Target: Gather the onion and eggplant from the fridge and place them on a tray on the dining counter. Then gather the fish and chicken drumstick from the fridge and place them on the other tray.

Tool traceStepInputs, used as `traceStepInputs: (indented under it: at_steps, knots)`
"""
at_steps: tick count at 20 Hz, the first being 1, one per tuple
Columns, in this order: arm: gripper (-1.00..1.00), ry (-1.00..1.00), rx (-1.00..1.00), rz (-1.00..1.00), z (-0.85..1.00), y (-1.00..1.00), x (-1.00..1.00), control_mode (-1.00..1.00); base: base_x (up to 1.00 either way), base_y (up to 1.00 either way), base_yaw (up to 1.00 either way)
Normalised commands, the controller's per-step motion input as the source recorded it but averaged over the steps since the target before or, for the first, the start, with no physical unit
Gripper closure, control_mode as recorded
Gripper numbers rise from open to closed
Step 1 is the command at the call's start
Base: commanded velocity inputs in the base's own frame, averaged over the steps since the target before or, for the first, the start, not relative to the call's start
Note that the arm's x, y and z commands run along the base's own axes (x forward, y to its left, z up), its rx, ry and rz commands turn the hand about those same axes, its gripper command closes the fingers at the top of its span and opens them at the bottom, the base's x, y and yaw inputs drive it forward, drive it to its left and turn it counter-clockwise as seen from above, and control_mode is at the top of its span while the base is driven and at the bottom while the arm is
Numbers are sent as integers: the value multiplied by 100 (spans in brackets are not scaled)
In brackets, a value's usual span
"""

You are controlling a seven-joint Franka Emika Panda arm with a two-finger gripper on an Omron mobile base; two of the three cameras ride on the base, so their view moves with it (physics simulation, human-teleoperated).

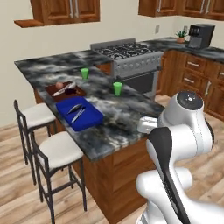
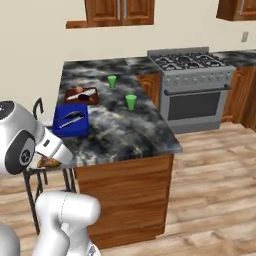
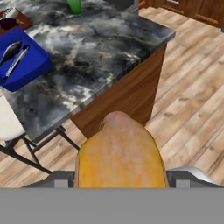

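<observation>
A golden-brown chicken drumstick (image 3: 119, 151) sits between the jaws of my gripper (image 3: 120, 177), which is shut on it. In the right base view the drumstick (image 2: 48, 161) peeks out under the hand, just off the dining counter's near left corner. On the counter, the blue tray (image 1: 89, 120) holds a grey fish (image 1: 74, 108) with a slim silvery piece beside it. Behind it, the brown tray (image 1: 79, 92) carries a pinkish onion (image 1: 59, 85) and a dark eggplant (image 1: 66, 89). In the hand view the blue tray (image 3: 30, 65) lies ahead at the upper left.
Two green cups (image 1: 84, 73) (image 1: 117, 88) stand on the marble counter (image 1: 118, 113) behind and right of the trays. Two stools (image 1: 59, 151) (image 1: 37, 116) line the counter's left side. A stove (image 1: 131, 59) stands at the back. Wood floor (image 3: 192, 100) lies below the gripper.
</observation>
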Motion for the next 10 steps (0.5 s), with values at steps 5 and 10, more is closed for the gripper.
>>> traceStepInputs:
  at_steps: [5, 10]
  knots:
    - [100, 0, 0, 0, 0, 0, 0, 100, 8, 0, 38]
    - [100, 0, 0, 0, 0, 0, 0, 100, 18, 0, 35]
